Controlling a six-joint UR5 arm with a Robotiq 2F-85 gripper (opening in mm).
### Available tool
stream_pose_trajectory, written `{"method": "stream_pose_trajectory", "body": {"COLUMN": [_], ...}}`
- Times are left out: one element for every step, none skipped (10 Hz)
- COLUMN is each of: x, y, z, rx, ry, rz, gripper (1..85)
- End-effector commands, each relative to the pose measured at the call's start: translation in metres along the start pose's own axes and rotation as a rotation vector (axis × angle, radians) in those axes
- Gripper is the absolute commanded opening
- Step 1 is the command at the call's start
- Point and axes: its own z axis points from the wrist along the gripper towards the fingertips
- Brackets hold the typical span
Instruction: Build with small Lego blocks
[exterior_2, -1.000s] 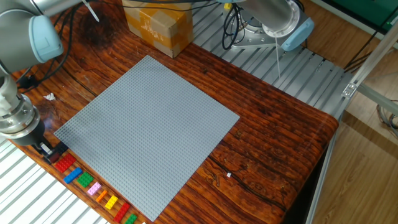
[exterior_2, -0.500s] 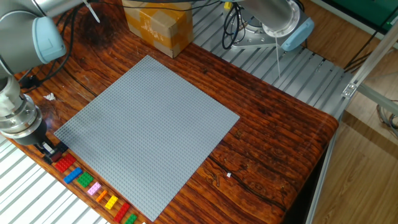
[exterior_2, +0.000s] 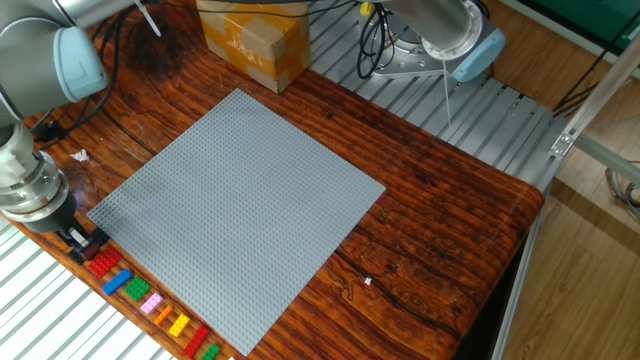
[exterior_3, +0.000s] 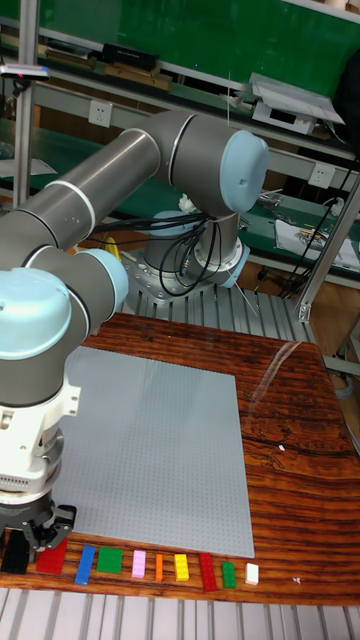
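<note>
1. The gripper (exterior_3: 38, 530) is hanging low over the near left corner of the table (exterior_2: 440, 215), its fingers pointing down at the left end of the brick row; how wide they are standing, and whether they are pinching anything, I cannot tell.
2. A black brick (exterior_3: 16, 553) is lying just left of the gripper, and a red brick (exterior_3: 52, 556) is sitting just right of its fingertips.
3. Running rightward from the gripper along the table's front edge, the other bricks are lying in 1 line: blue (exterior_3: 86, 564), green (exterior_3: 110, 562), pink (exterior_3: 138, 564), orange (exterior_3: 158, 567), yellow (exterior_3: 181, 567), a 2nd red (exterior_3: 207, 571), a 2nd green (exterior_3: 228, 574) and a white one (exterior_3: 252, 573).
4. Just behind the gripper, the grey baseplate (exterior_2: 240, 205) is lying flat.
5. Well beyond it, a cardboard box (exterior_2: 253, 42) is standing at the far edge.
</note>
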Motion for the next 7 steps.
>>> {"method": "stream_pose_trajectory", "body": {"x": [-0.0019, -0.0023, -0.0023, -0.0024, -0.0025, -0.0026, -0.0025], "y": [0.0010, 0.0010, 0.0006, -0.0006, -0.0006, -0.0011, -0.0037], "z": [-0.0011, -0.0011, -0.0011, -0.0009, -0.0008, -0.0006, -0.0005], "rx": [-0.011, -0.011, -0.009, -0.004, -0.004, -0.003, 0.008], "ry": [-0.008, -0.010, -0.010, -0.010, -0.010, -0.010, -0.009], "rz": [0.006, 0.006, 0.008, 0.009, 0.010, 0.015, 0.020], "gripper": [40.7, 40.0, 39.3, 37.7, 37.3, 35.7, 31.7]}}
